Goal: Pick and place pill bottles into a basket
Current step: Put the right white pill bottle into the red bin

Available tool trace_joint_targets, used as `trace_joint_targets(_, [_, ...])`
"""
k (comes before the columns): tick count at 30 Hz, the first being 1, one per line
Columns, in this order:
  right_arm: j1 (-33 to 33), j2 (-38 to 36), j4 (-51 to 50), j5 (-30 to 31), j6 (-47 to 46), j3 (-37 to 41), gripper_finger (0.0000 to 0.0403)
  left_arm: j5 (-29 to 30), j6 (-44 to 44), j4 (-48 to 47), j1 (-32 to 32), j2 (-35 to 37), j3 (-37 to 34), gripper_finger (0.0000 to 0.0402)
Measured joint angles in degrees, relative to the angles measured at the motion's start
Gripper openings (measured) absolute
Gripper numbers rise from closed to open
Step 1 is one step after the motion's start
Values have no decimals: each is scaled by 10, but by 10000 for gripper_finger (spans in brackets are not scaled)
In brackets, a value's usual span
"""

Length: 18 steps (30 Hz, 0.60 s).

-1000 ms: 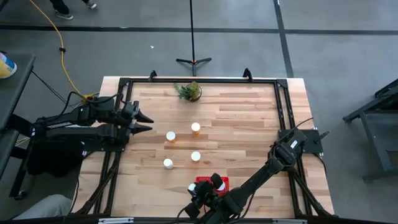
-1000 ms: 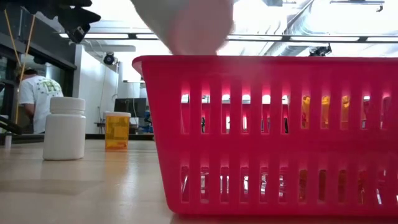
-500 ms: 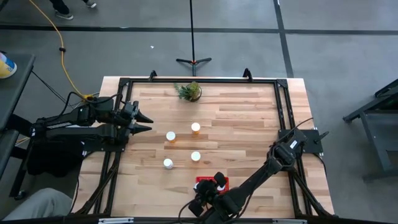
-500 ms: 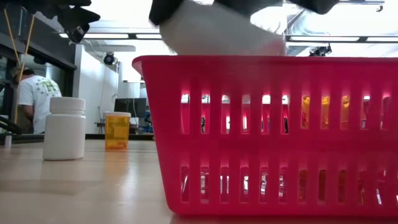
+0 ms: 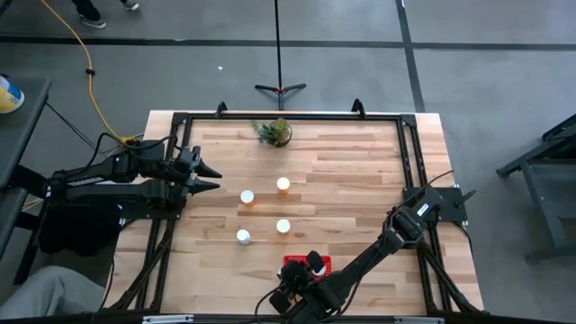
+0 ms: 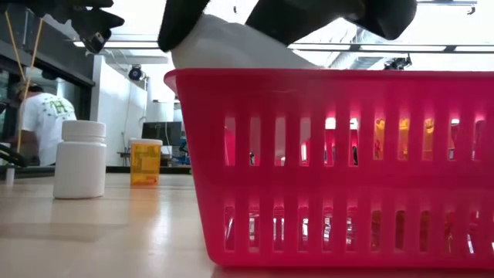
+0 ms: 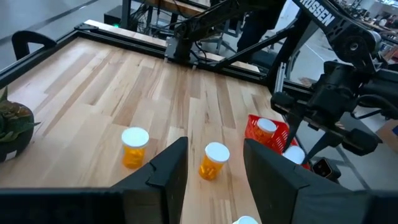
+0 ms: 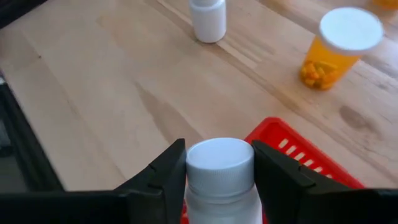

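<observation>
The right gripper (image 8: 219, 177) pinches a white bottle (image 8: 221, 167) by its sides, just above the near rim of the red basket (image 6: 332, 162). Four bottles (image 5: 283, 185) stand on the table beyond the basket, toward the plant (image 5: 274, 132). The left gripper (image 5: 209, 176) waits partly open, far left of the basket, seemingly empty.

A small green potted plant (image 5: 274, 132) stands near the far edge of the wooden table (image 5: 351, 171). Beyond it a black stand (image 5: 279, 88) rests on the grey floor, where a yellow cable (image 5: 88, 67) trails. A person in a white shirt (image 6: 42, 123) (back turned) stands in the room behind.
</observation>
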<state>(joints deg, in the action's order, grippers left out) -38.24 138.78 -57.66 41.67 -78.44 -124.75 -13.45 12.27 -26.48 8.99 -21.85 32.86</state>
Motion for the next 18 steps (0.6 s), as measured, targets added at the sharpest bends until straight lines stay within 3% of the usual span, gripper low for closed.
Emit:
trace_joint_targets(4, [-5,0,4,-2,-2,0,162,0,0,0,0,0,0,191])
trace_joint_targets(12, [-17,4,10,-24,-15,0,142,0,0,0,0,0,0,191])
trace_joint_targets(18, [-25,12,13,-42,-26,0,164,0,0,0,0,0,0,191])
